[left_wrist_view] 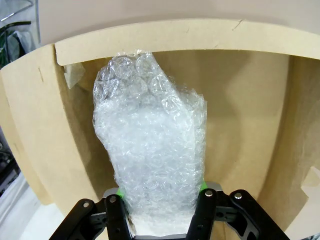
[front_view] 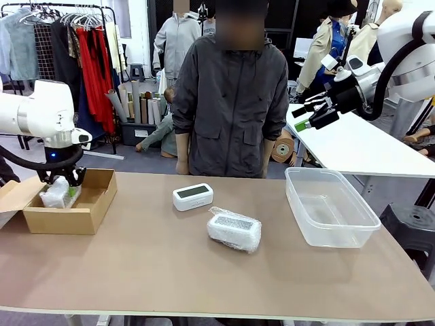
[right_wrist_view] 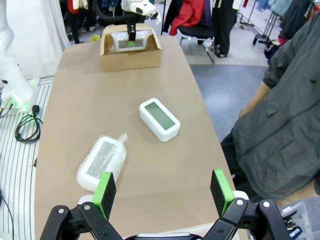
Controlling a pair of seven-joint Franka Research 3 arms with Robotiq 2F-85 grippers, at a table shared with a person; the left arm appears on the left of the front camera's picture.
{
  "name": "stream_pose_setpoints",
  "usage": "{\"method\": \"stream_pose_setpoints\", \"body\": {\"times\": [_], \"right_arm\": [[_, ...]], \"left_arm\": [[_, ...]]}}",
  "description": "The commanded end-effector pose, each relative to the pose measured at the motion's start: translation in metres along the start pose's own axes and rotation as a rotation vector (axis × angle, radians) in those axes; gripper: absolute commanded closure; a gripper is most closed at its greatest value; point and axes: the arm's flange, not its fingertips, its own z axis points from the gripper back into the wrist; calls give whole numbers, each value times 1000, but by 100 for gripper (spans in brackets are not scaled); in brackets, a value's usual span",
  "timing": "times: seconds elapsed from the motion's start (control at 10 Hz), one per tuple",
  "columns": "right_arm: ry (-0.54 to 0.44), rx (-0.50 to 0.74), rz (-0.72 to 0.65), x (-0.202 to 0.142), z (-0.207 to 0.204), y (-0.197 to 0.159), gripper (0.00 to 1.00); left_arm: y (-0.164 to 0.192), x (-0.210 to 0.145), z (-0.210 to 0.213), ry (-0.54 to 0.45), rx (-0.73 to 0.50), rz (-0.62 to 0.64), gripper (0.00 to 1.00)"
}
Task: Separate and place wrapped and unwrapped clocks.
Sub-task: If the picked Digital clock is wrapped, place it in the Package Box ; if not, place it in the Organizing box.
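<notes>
— Where are the left fingers point(front_view: 75, 178) point(left_wrist_view: 205, 207)?

— Down in the cardboard box point(front_view: 68, 219) point(left_wrist_view: 240, 100) point(right_wrist_view: 131, 59) at the left edge of the surface point(front_view: 170, 278), toward the far left corner. They are clenched on one end of a wrapped clock point(front_view: 56, 195) point(left_wrist_view: 150, 145) point(right_wrist_view: 127, 41). In the left wrist view the bubble plastic rises from between the green pads, with the box walls around it.

— Is it resting on the box floor?

— I cannot tell. From the front the bundle sits partly above the box rim.

— And the right fingers point(front_view: 314, 121) point(right_wrist_view: 104, 194)?

— Spread wide with nothing between them, raised in the air off the far right corner.

— The other clocks?

— The bare clock point(front_view: 193, 197) point(right_wrist_view: 159, 118) lies screen up in the middle of the surface, toward the far edge, in front of the person point(front_view: 231, 102) point(right_wrist_view: 280, 125). The second wrapped clock point(front_view: 234, 229) point(right_wrist_view: 101, 161) lies near it, a little closer to the robot's edge and to the right; the two are apart.

— Anything else?

— A clear plastic tub point(front_view: 340, 236) stands by the right edge.
</notes>
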Motion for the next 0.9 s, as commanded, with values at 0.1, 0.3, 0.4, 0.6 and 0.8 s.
{"method": "stream_pose_setpoints", "body": {"times": [0.1, 0.3, 0.4, 0.6, 0.8], "right_arm": [[-1, -4, 3, 2, 1, 0, 0], [-1, -4, 3, 2, 1, 0, 0], [-1, -4, 3, 2, 1, 0, 0], [-1, -4, 3, 2, 1, 0, 0], [-1, -4, 3, 2, 1, 0, 0]], "left_arm": [[0, 5, 1, 2, 37, 14, 81], [0, 5, 1, 6, 39, 18, 43], [2, 6, 1, 8, 44, 18, 24], [1, 7, 7, 2, 42, 17, 0], [2, 7, 17, -9, 48, 36, 0]]}}
